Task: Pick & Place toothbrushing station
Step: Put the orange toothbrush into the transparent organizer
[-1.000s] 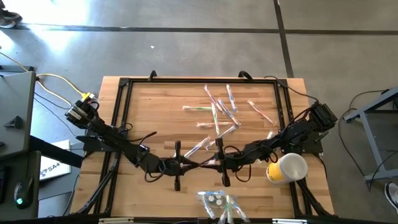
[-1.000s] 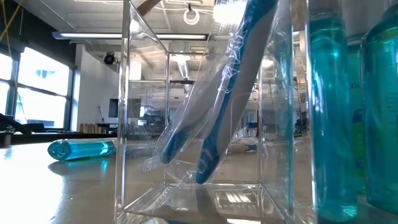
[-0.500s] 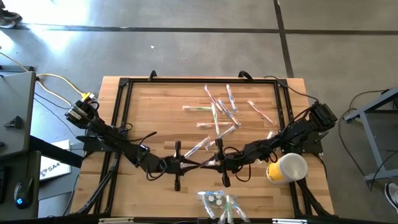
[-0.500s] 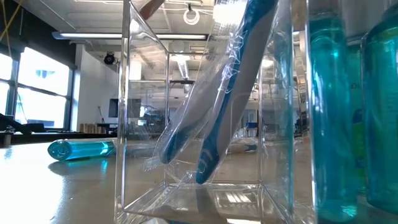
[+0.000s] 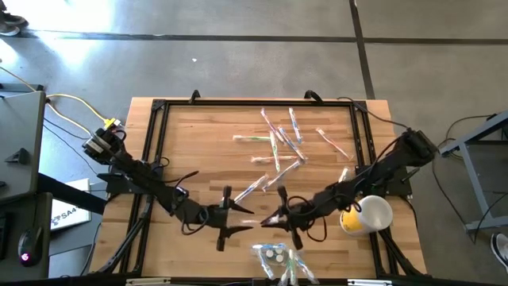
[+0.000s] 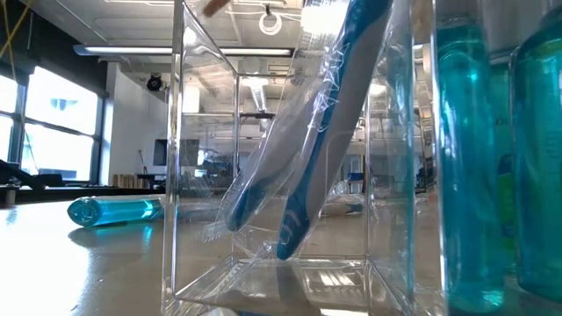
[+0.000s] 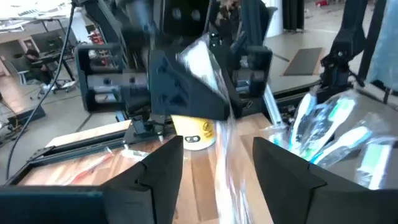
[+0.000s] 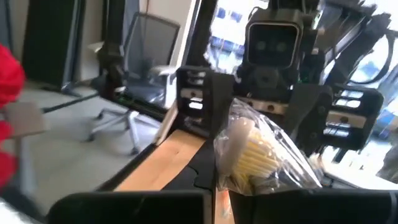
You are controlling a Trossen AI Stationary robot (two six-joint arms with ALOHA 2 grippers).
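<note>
A toothbrush in a clear wrapper (image 8: 258,155), with yellow bristles, is held above the near middle of the table. My right gripper (image 5: 271,221) is shut on it. My left gripper (image 5: 236,218) faces it from the table's left. It is open, with a finger on either side of the wrapper's loose end (image 7: 225,158). Several more wrapped toothbrushes (image 5: 279,139) lie flat on the far half of the wooden table. A clear box (image 5: 279,260) at the near edge holds blue wrapped toothbrushes (image 6: 307,167), which lean against its wall. My right gripper pinches the wrapped toothbrush between its two fingers, just behind the bristle end (image 8: 231,163). The fingers lie level and come from the table's right. The bristle end sticks out past them. The brush is clear of the table, and its wrapper trails toward the left gripper.
A white and yellow cup (image 5: 367,214) lies beside the right arm near the table's right edge. Teal bottles (image 6: 492,149) stand next to the clear box, and a teal tube (image 6: 114,209) lies on the table. A black frame (image 5: 159,119) rims the table.
My left gripper has opened and let go of the wrapped toothbrush, rolling a little where it stands. My right gripper has carried the brush a short way toward the near edge.
</note>
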